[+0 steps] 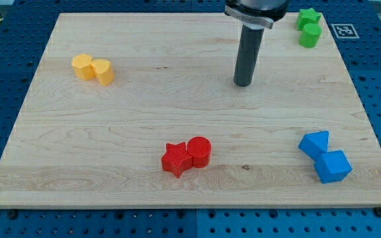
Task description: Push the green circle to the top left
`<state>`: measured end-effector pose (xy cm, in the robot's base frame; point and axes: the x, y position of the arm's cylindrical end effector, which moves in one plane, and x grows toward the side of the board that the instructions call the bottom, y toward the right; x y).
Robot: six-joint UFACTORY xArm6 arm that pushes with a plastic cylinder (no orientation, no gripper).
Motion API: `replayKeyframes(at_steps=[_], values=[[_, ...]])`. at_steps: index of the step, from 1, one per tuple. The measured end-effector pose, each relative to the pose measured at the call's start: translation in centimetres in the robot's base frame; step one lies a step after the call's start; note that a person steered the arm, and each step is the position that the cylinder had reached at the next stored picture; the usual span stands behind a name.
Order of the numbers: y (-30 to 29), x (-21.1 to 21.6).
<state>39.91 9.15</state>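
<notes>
The green circle [310,35] is a short green cylinder at the view's top right corner of the wooden board [144,119]. A green star [307,18] touches it just above. My tip [243,83] rests on the board in the upper middle, well to the left of and a little below the green circle, apart from every block. The dark rod rises from it to the view's top edge.
A yellow hexagon-like block [82,66] and a yellow heart-shaped block touch at the upper left. A red star [176,159] and a red cylinder [199,151] touch at the bottom middle. Two blue blocks [314,143] [332,166] sit at the lower right.
</notes>
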Motion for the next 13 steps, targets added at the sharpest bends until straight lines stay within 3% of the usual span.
replayKeyframes(at_steps=[6,7,9,10,13], values=[[0.3,0.4],[1.3,-1.3],[19.4,-6.1],[23.7,-10.0],[18.5,-12.0]])
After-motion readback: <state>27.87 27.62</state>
